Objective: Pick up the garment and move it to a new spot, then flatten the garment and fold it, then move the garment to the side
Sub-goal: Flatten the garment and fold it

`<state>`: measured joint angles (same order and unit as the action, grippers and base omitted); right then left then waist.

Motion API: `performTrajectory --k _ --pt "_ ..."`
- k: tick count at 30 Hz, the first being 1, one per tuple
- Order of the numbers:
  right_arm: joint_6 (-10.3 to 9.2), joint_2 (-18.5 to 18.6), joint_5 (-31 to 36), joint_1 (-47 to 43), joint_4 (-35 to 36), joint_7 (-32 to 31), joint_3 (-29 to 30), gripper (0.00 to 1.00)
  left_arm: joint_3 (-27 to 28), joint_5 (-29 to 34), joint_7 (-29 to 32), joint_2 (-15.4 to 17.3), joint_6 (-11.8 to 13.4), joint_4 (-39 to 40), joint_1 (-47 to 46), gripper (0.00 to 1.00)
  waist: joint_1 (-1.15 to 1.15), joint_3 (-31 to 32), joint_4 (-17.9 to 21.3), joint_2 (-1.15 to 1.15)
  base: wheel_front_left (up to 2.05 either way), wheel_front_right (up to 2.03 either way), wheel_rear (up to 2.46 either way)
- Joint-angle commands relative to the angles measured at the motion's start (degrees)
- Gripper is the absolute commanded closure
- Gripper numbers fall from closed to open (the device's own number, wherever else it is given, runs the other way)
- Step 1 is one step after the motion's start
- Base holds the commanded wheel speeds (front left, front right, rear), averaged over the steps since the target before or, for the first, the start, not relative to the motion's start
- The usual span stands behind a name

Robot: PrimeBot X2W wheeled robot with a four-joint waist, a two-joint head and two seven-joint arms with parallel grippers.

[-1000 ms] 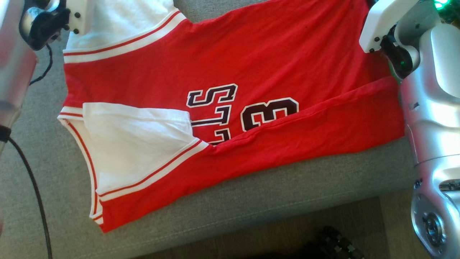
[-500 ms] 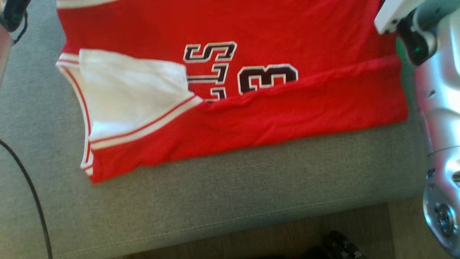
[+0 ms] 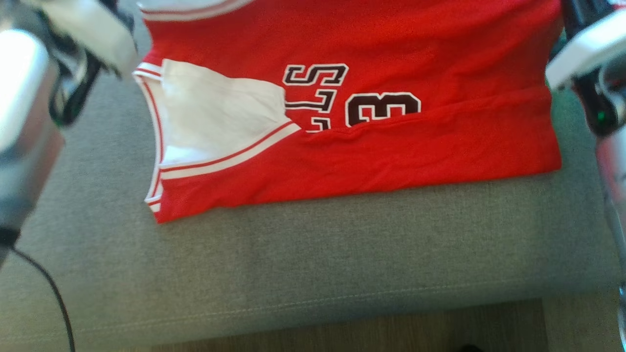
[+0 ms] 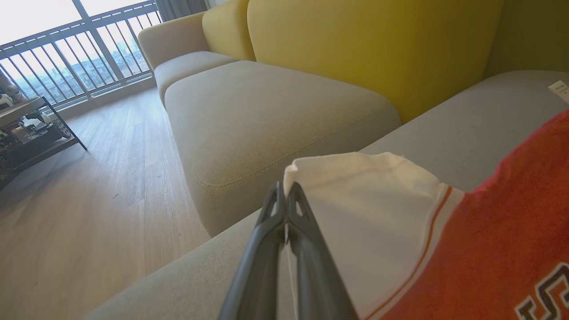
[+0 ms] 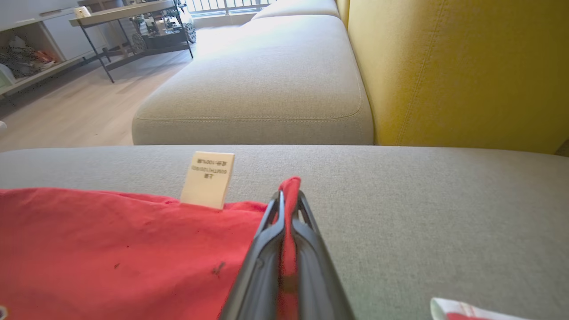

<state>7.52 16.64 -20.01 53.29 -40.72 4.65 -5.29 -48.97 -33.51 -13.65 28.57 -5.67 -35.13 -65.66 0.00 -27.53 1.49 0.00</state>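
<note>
Grey cushion bears red garment; left gripper, right gripper pinching it.

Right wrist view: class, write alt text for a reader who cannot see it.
The right gripper is shut on an edge of the red fabric jersey, which lies on a grey sofa seat with its white care label standing up. A yellow backrest rises behind.
</note>
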Motion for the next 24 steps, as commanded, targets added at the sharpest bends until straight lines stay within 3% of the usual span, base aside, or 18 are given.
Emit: performTrajectory --k 1,13,24 --pt "-0.03 1.3 -2.0 -2.6 3.7 0.8 -1.2 1.00 3.2 -0.9 -0.7 3.9 1.4 4.0 0.9 1.00 0.00 1.8 -1.3 0.00 0.00 0.00 0.00" --pt "-0.03 7.5 -8.4 -17.7 14.9 -1.8 -0.2 1.00 10.5 -4.2 -1.3 10.0 11.9 27.7 24.4 1.00 0.00 4.3 -3.2 0.00 0.00 0.00 0.00" --pt "-0.03 6.5 -7.2 -26.0 19.3 -8.6 3.7 1.00 9.3 -7.4 -0.4 10.4 16.1 34.7 37.9 1.00 0.00 5.1 -3.7 0.00 0.00 0.00 0.00"
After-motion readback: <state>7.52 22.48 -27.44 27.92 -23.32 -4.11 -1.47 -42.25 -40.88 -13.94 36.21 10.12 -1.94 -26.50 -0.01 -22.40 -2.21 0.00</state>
